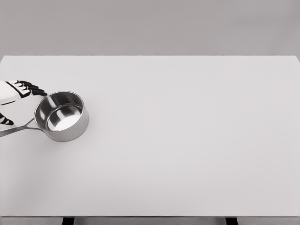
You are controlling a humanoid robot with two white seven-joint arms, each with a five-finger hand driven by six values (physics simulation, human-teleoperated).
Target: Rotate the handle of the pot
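Where the left robot hand (21, 90) enters at the counter's (187, 140) left edge, its dark fingers (33, 87) reach toward the rim of the steel pot (62, 116) — extended, gripping nothing. A thumb tip seems to sit lower down by the handle (16, 129), though the frame cuts it off. The pot stands near that left edge, its handle pointing left and slightly toward the robot. Likely the approach step: next, the hand must settle against the handle and sweep it round.
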